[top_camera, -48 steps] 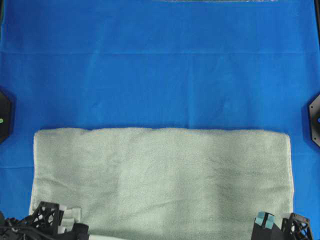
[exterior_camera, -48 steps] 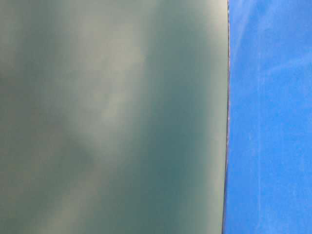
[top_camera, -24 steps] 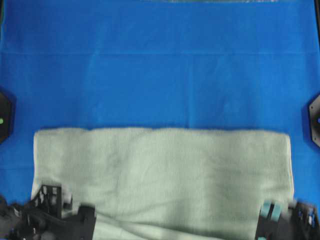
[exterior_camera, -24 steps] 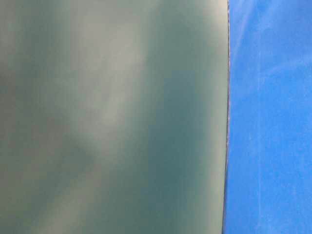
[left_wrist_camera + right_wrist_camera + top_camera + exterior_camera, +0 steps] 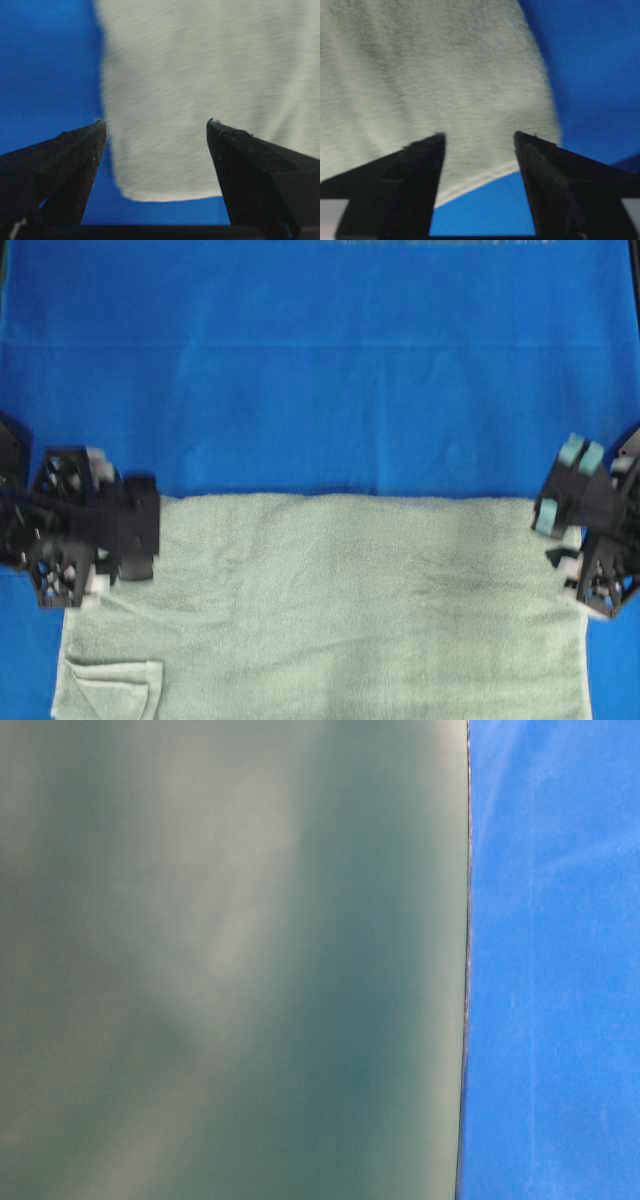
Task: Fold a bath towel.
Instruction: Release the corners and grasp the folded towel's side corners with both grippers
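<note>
On the bright blue table cover (image 5: 320, 370), the bath towel (image 5: 340, 610) lies spread flat across the near half, its far edge running straight from side to side. At its near left corner a small flap (image 5: 115, 690) is turned over onto the towel. The left gripper (image 5: 156, 131) hangs over the towel's far left corner, fingers (image 5: 75, 155) spread wide with nothing between them but cloth below. The right gripper (image 5: 479, 141) sits above the far right corner, likewise parted and empty-handed. The table-level view shows only a blurred grey-green surface beside blue cloth.
</note>
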Action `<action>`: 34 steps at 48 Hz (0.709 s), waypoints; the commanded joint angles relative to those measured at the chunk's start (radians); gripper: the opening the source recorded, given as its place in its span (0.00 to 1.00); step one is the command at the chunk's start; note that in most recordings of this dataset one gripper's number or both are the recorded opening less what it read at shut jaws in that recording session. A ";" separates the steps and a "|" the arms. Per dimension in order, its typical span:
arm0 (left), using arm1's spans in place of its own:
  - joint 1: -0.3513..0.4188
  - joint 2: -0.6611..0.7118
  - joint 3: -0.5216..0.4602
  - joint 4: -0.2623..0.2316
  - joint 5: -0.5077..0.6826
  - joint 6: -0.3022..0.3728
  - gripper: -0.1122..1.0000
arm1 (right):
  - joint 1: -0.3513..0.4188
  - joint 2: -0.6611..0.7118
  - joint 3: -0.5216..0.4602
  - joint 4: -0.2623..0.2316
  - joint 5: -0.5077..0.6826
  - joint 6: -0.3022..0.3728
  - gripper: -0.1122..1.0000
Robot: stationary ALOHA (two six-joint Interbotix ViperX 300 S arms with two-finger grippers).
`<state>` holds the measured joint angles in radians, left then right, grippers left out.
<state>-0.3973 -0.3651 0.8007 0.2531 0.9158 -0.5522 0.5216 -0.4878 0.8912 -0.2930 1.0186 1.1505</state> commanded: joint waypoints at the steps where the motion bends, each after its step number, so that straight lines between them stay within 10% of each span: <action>1: 0.028 -0.026 0.029 0.005 -0.032 0.002 0.80 | -0.051 -0.017 0.025 0.014 -0.031 -0.026 0.63; 34: 0.147 0.253 0.259 0.003 -0.474 -0.003 0.80 | -0.316 0.235 0.249 0.012 -0.485 -0.164 0.63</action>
<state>-0.2516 -0.1733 1.0477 0.2577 0.4679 -0.5507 0.2178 -0.2915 1.1321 -0.2792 0.5584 0.9833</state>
